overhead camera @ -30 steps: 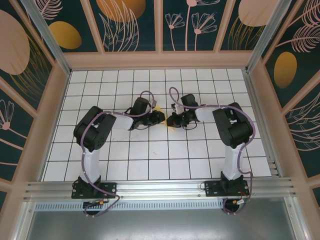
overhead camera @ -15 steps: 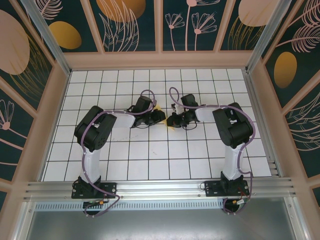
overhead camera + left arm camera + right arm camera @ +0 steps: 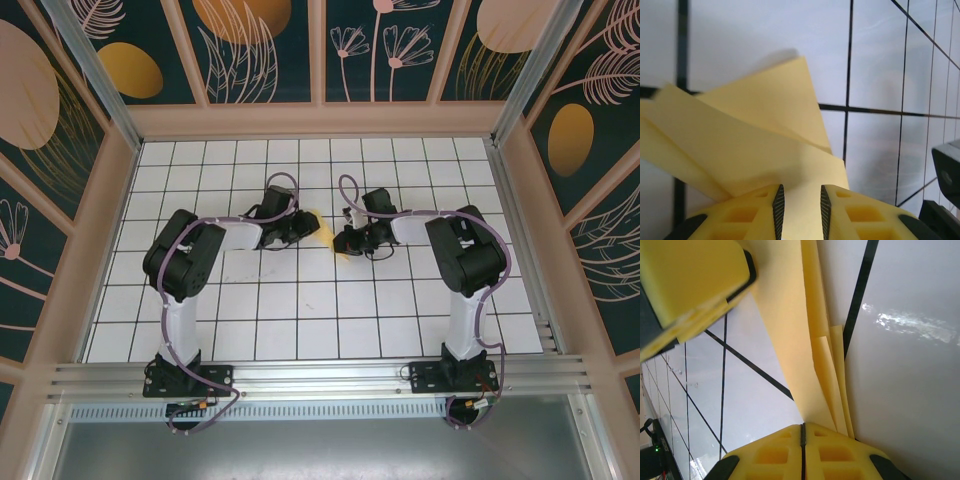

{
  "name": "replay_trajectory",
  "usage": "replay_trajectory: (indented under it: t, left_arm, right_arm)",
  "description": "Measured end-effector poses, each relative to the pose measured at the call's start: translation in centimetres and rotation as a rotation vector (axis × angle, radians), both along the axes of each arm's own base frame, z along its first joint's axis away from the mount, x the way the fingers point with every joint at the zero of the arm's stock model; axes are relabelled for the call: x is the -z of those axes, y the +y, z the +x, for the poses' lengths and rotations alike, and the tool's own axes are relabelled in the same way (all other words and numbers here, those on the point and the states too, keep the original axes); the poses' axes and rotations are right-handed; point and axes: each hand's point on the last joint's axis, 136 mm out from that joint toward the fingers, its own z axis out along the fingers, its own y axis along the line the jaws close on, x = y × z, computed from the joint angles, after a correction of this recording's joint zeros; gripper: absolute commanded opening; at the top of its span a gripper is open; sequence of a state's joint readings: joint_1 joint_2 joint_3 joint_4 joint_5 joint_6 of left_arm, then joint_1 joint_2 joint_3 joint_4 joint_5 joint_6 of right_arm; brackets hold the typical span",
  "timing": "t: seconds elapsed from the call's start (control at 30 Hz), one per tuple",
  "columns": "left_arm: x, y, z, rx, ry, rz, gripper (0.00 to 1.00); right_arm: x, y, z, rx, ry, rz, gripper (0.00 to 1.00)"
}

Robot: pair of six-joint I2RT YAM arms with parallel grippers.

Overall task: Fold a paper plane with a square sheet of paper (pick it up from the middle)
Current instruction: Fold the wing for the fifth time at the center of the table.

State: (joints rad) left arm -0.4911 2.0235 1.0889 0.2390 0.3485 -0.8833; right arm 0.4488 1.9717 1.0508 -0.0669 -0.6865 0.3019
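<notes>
Top view first. The left arm [image 3: 185, 265] rises from its base at 7 o'clock, bends hard at the elbow and lays its forearm out toward 3 o'clock. That puts the left pincer [image 3: 308, 226] low over the middle of the white grid-tiled table [image 3: 300, 320]. The right arm [image 3: 465, 255] mirrors it from 5 o'clock, with its forearm running toward 9 o'clock and the right pincer [image 3: 342, 244] just beside the left one. The thin pale-yellow sheet of paper [image 3: 318, 228], folded into layers, sits between the two tips. A clear band shows, so I can read its long axis here, from 11 to 5 o'clock.

Left wrist view: the ribbed pads [image 3: 778, 210] at 6 o'clock stand a little apart, and the paper shows flat in the gap. I can't tell if anything is actually pinched. From there the sheet fans out, with one pointed corner aimed at about 12 o'clock and a longer strip running off toward 9 o'clock.

Right wrist view: the right pincer is closed, both yellow fingers pressed together at 6 o'clock, right at the paper's end. Can't say if a layer is nipped. The paper runs long and narrow from 6 up to 12 o'clock, stacked edges on its right side.
</notes>
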Motion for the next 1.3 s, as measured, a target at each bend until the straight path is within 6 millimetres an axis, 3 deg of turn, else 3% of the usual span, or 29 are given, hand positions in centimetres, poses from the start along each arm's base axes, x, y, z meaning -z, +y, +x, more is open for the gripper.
replay_trajectory:
  t: [0.6, 0.87, 0.97, 1.13, 1.3]
  left_arm:
    - [0.1, 5.3, 3.6, -0.131, -0.038, 0.124, 0.29]
    - [0.1, 6.9, 4.2, -0.156, -0.055, 0.177, 0.29]
    - [-1.1, 7.4, 4.0, -0.154, -0.079, 0.178, 0.29]
    - [-4.4, 6.7, 3.0, -0.116, -0.142, 0.137, 0.29]
    - [-5.6, 2.4, 1.1, -0.006, -0.178, 0.092, 0.28]
  right_arm:
    - [0.0, 0.0, 0.0, 0.000, -0.006, 0.003, 0.06]
    - [0.0, 0.0, 0.0, 0.000, -0.006, 0.003, 0.06]
    - [0.0, 0.0, 0.0, 0.000, -0.008, 0.004, 0.06]
    - [0.0, 0.0, 0.0, 0.000, -0.010, 0.006, 0.06]
    - [0.0, 0.0, 0.0, -0.001, -0.013, 0.008, 0.06]
